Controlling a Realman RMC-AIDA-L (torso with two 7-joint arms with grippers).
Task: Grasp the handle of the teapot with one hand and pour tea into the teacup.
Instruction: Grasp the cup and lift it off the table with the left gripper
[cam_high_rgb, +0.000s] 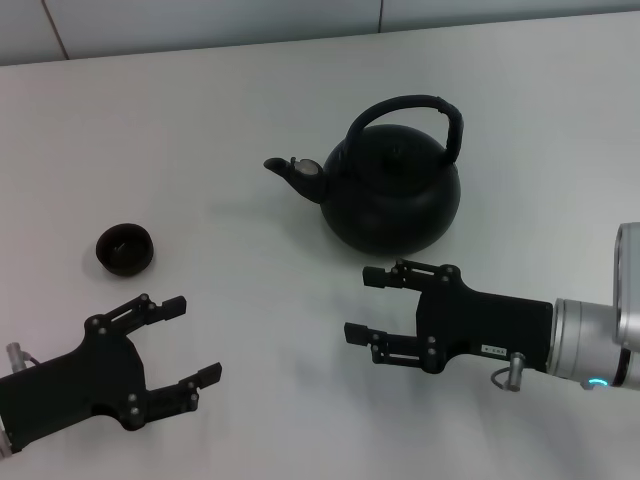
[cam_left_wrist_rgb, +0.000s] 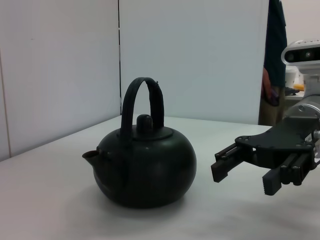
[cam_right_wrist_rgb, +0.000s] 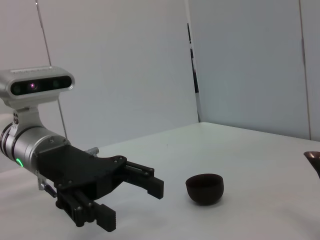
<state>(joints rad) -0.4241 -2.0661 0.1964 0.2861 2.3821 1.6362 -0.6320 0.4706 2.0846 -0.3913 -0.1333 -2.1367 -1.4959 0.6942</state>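
Note:
The black teapot (cam_high_rgb: 392, 195) stands mid-table with its spout pointing toward my left side. Its arched handle (cam_high_rgb: 405, 102) rises upright over the knobbed lid. The small black teacup (cam_high_rgb: 124, 248) sits apart on the left. My right gripper (cam_high_rgb: 362, 304) hovers open just in front of the teapot, its fingers aimed left and touching nothing. My left gripper (cam_high_rgb: 192, 340) is open at the near left, a little nearer than the cup. The left wrist view shows the teapot (cam_left_wrist_rgb: 145, 167), its handle (cam_left_wrist_rgb: 142, 95) and the right gripper (cam_left_wrist_rgb: 242, 177). The right wrist view shows the teacup (cam_right_wrist_rgb: 205, 188) and the left gripper (cam_right_wrist_rgb: 132, 205).
The white table (cam_high_rgb: 250, 80) carries only the teapot and the cup. A pale wall (cam_left_wrist_rgb: 60, 65) stands behind it. In the left wrist view, a person's dark sleeve (cam_left_wrist_rgb: 275, 55) shows at the far edge, beyond the table.

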